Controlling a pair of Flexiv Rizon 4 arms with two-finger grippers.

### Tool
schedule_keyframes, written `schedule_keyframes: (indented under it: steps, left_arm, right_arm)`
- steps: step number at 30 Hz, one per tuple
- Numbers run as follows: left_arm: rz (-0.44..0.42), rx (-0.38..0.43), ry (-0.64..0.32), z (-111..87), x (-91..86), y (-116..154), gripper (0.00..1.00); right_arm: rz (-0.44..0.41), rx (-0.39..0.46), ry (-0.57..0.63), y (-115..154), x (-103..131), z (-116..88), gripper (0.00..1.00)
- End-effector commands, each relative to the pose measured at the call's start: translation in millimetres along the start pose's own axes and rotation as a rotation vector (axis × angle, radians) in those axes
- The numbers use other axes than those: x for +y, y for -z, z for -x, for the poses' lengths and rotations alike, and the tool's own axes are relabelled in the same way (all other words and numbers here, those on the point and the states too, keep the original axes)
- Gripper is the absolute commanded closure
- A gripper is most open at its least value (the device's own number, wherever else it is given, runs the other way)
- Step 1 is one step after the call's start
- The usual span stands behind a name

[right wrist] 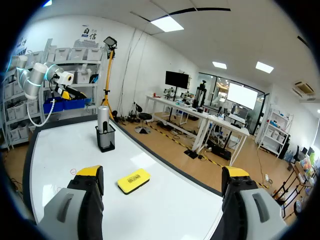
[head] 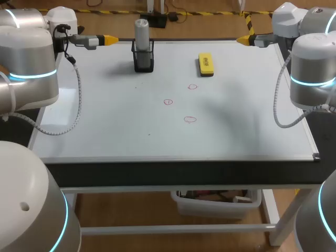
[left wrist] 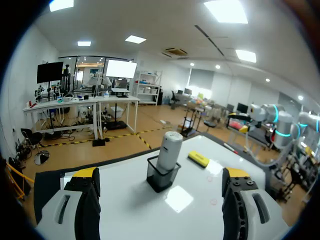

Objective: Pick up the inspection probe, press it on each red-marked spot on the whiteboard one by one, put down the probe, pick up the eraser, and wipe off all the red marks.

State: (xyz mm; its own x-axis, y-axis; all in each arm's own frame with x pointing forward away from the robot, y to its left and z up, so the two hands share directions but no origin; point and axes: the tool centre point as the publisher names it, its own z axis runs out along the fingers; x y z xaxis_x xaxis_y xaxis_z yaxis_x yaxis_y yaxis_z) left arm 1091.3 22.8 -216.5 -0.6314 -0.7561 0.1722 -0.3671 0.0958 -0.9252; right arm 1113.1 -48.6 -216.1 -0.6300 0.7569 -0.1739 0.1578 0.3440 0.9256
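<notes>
Near the whiteboard's point(head: 105, 115) twelve o'clock edge the probe point(head: 142, 30) stands in a holder point(head: 143, 62), eraser point(head: 206, 64) at its three o'clock. Left gripper point(head: 109, 39) and right gripper point(head: 243, 39) gape empty; an off-centre grab might topple the holder.

Dark print on the yellow eraser point(head: 206, 64), too small to read

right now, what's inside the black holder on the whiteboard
The grey inspection probe stands upright in the black holder, its upper part sticking out. Its lower end is covered by the holder's dark walls, so its tip cannot be seen.
</notes>
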Motion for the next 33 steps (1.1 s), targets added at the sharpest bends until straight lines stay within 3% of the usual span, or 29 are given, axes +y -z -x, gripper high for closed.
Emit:
schedule_keyframes:
  steps: [1,28,33]
  left_arm:
    - [0.000,0.001,0.000,0.0,0.3,0,0.00]
    - [0.000,0.001,0.000,0.0,0.3,0,0.00]
    - [-0.036,0.070,-0.039,9.7,8.3,-11,0.00]
  right_arm:
    - [-0.001,0.001,0.000,0,0,1,0.00]
    - [-0.001,0.001,0.000,0,0,1,0.00]
    - [-0.001,0.001,0.000,0,0,1,0.00]
